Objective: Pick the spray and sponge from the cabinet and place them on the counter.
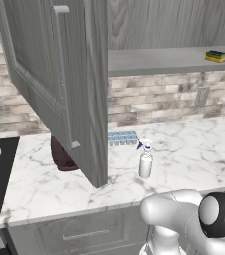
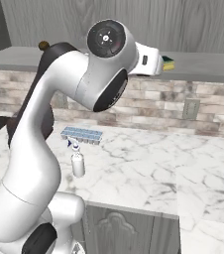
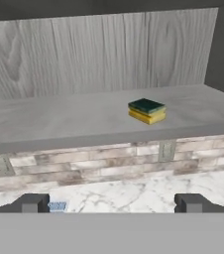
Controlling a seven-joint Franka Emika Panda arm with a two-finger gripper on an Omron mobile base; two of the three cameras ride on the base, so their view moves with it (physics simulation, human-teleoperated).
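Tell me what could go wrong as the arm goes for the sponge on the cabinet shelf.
1. The yellow sponge with a dark green top lies low and flat on the grey wood-grain cabinet's shelf, so the open fingers might scrape the shelf or clip its front edge.
2. The small translucent white spray bottle stands upright on the white marble counter; lowering the sponge nearby could topple it.

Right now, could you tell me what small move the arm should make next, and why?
Probably ease the open claw forward and up toward the sponge. The spray already stands on the counter, while the sponge lies on the cabinet shelf, ahead of the fingertips.
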